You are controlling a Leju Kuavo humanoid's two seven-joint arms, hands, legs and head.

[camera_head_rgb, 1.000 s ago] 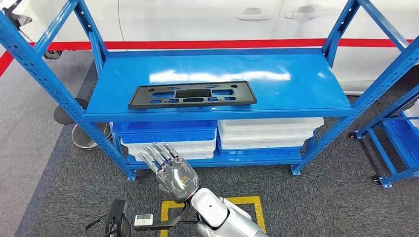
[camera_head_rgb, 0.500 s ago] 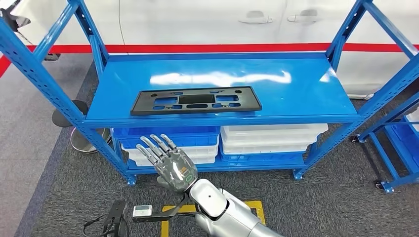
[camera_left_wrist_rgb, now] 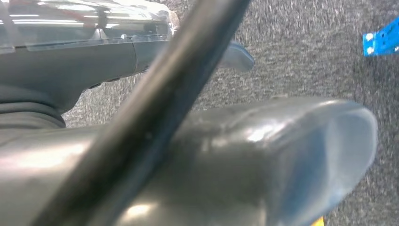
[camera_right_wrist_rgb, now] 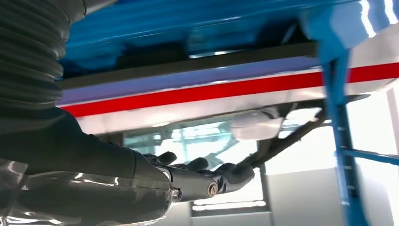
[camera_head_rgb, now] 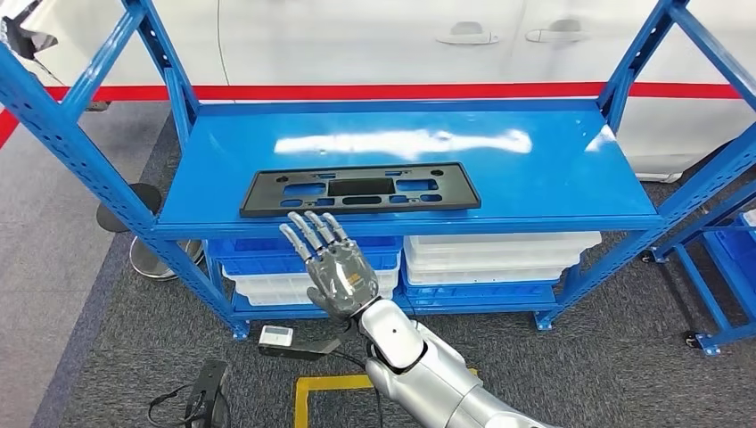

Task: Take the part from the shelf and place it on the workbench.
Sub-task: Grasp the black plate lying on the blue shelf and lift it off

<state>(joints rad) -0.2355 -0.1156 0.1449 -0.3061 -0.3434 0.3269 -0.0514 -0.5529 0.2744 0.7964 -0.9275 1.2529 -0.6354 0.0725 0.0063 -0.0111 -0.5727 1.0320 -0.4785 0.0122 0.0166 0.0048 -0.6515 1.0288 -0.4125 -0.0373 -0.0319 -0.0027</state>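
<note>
A flat black plastic part (camera_head_rgb: pixel 361 189) with several cut-outs lies lengthwise near the front edge of the blue shelf's top board (camera_head_rgb: pixel 499 160). My right hand (camera_head_rgb: pixel 334 267) is raised in front of that edge, just below the part's left half, fingers spread and holding nothing. It does not touch the part. From the right wrist view, the same hand (camera_right_wrist_rgb: pixel 141 183) reaches out in front of the shelf board with its dark fingers (camera_right_wrist_rgb: pixel 226 175) extended. In the left wrist view, my left hand (camera_left_wrist_rgb: pixel 244 150) hangs over the grey carpet as a close blur, and its finger pose is unreadable.
Blue bins (camera_head_rgb: pixel 267 251) and white bins (camera_head_rgb: pixel 499 254) fill the lower shelf. A white car (camera_head_rgb: pixel 357 36) with a red stripe stands behind. Another blue rack (camera_head_rgb: pixel 722 267) is at the right, a round stand base (camera_head_rgb: pixel 134 201) at the left, and a yellow floor mark (camera_head_rgb: pixel 325 385) lies near me.
My right hand has moved a little closer to the shelf's front edge below the part. The view has shifted slightly; the part has not moved.
</note>
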